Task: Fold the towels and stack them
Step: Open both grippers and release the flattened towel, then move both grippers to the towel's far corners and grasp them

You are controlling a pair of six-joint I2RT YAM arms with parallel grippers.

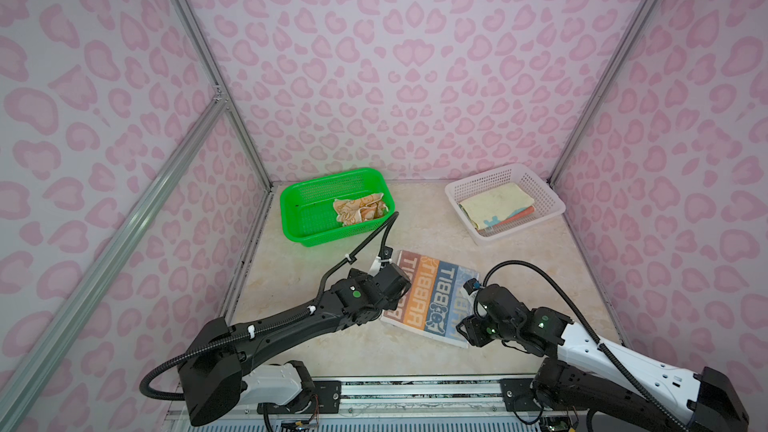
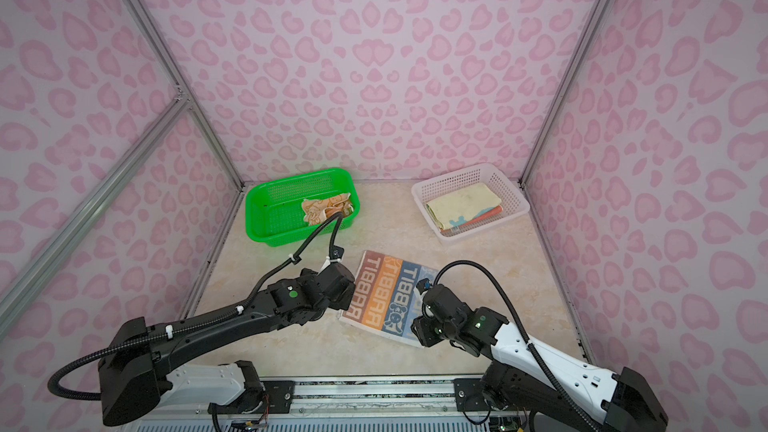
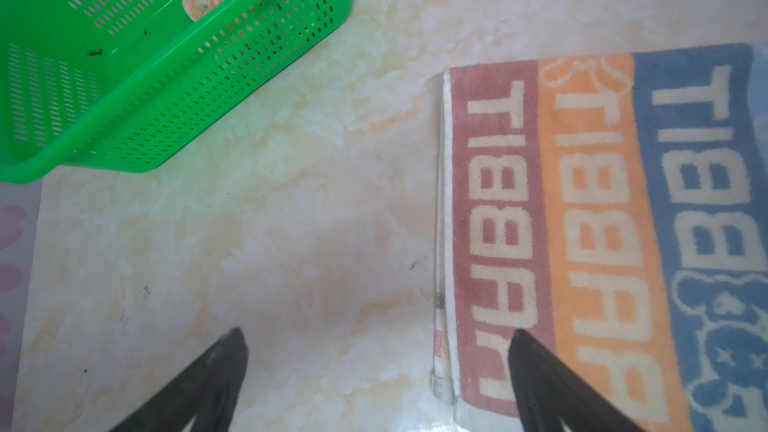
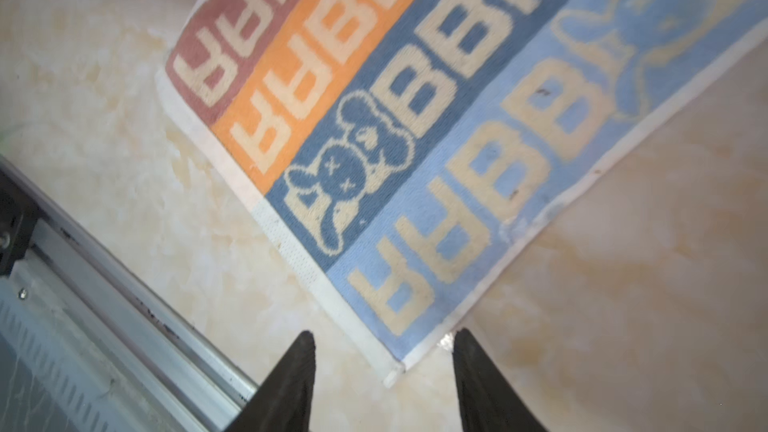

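Between the two arms, the striped towel (image 1: 432, 297) lies flat on the surface (image 1: 282, 284), apparently folded double. Left jaws at its brown edge and right jaws at its near pale-blue corner both stand open, holding nothing, probably so the fold settles before joining the stack in the white basket (image 1: 545, 194).

Bright, even light, soft shadows; top views bend at edges; striped towel (image 4: 415, 118) shows clearly in wrist views.
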